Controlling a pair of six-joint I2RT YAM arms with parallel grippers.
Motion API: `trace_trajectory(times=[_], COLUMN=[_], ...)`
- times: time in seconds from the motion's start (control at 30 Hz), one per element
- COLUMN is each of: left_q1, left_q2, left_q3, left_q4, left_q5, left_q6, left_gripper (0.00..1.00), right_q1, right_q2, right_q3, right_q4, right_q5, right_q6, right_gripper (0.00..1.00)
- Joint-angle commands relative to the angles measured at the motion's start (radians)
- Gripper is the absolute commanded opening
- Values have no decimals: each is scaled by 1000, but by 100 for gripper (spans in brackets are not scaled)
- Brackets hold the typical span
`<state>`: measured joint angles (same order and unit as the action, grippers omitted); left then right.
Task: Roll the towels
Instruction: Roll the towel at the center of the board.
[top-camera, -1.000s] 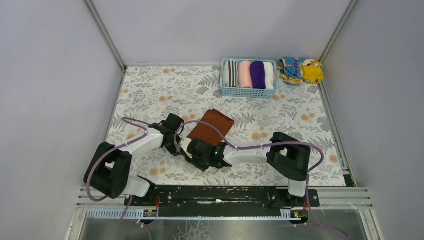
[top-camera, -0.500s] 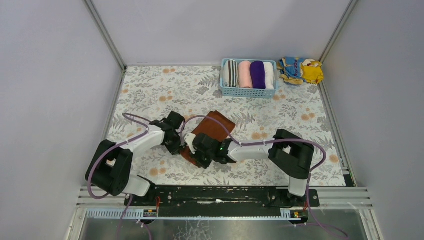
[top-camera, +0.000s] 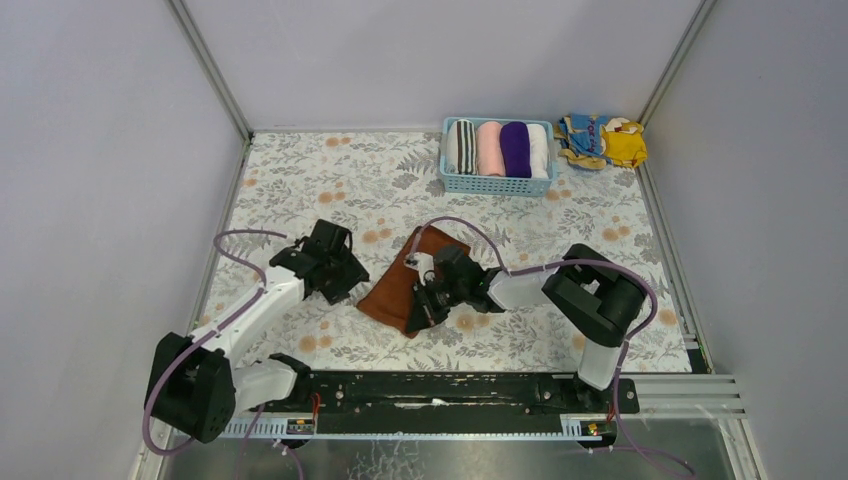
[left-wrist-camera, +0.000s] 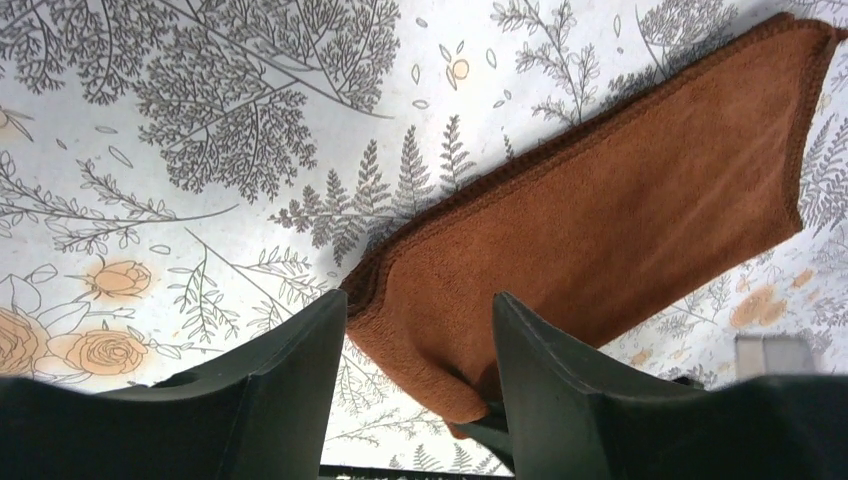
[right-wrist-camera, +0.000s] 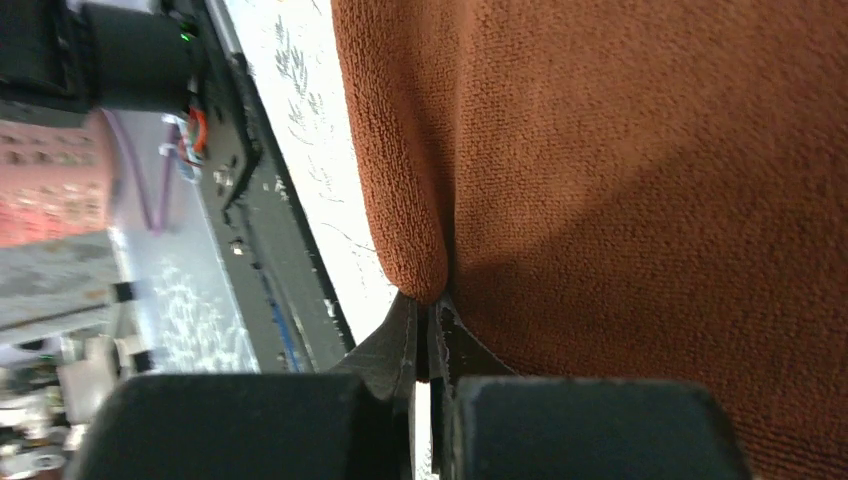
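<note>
A rust-brown terry towel (top-camera: 390, 292) on the floral bench (top-camera: 300, 180) is being pinched by the right claw (right-wrist-camera: 428, 315); the left claw (left-wrist-camera: 418, 305) is being held released beside it.

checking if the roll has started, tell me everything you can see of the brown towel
The rust-brown towel is soft terry with a stitched hem, folded into a long strip lying flat and diagonal on the floral table cover. Its near end is turned over into a small rounded lip, pinched by the shut right gripper. The left gripper hangs open by its near corner, seemingly not touching it.
</note>
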<state>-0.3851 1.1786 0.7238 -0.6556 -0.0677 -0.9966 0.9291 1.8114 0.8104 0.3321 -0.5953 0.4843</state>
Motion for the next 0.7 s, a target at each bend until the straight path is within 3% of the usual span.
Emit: trace_trajectory(times=[0.0, 0.23, 0.4, 0.67], left_q1=[5, 15, 18, 20], left_q2=[-66, -138, -176, -173], left_q3=[-50, -94, -121, -183], left_q4=[-39, -56, -82, -72], left_q5=[46, 85, 93, 143], left_q6=[-22, -16, -31, -24], left_gripper=[56, 58, 58, 46], right_q1=[-65, -133, -146, -151], right_q2=[18, 107, 140, 166], right_q3=[-55, -96, -108, -104], right_q4=[246, 415, 424, 428], right_q5=[-160, -242, -247, -252], right_q6=[220, 390, 412, 430], right_gripper=[1, 4, 4, 6])
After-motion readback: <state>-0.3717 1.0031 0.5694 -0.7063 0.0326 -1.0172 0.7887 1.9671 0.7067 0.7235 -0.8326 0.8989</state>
